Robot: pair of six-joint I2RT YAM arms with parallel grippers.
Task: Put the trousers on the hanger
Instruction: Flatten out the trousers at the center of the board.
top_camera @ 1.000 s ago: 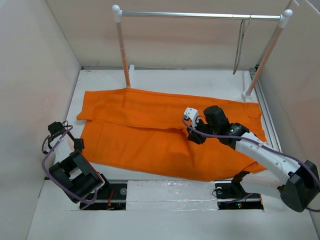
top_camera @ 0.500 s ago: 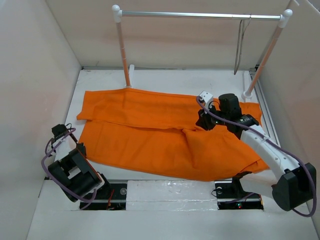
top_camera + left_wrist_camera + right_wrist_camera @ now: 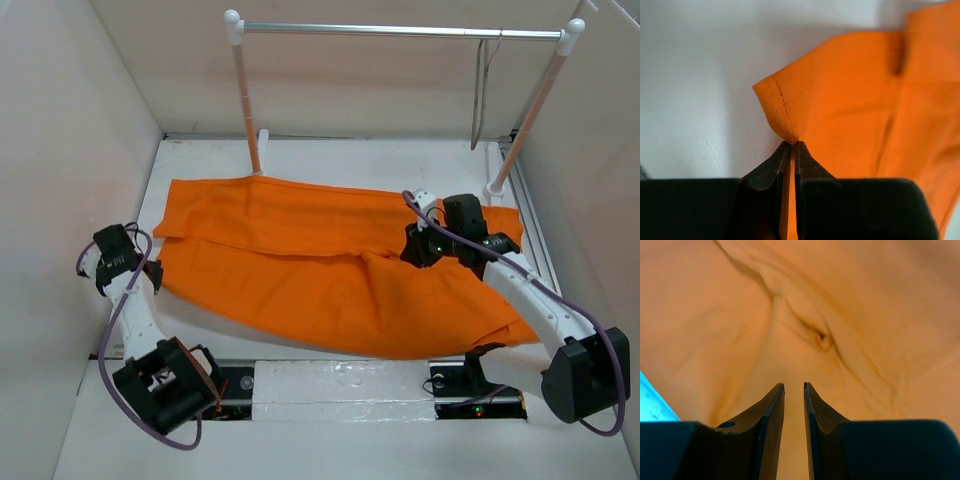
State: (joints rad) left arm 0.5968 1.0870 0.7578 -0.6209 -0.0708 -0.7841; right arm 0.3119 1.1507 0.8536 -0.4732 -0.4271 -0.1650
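Trousers (image 3: pixel 290 255) flat; L gripper (image 3: pixel 791 144) pinching hem corner, R gripper (image 3: pixel 794 385) fingers slightly apart over cloth; hanger (image 3: pixel 478 100) on rail (image 3: pixel 400 31) behind.

Overhead camera looks down on the whole table (image 3: pixel 330 160); both wrist cameras sit close over the trousers (image 3: pixel 300 270).

We get bright, even light from above in the overhead view; the white desk (image 3: pixel 330 160) shows only soft shadows under the arms, and the trousers (image 3: pixel 290 260) look saturated and sharp. Close up, the left claw (image 3: pixel 791 146) is a dark, sharp-tipped silhouette against a crisp hem. The right wrist view is washed yellowish, the right claw (image 3: pixel 794 386) underexposed.
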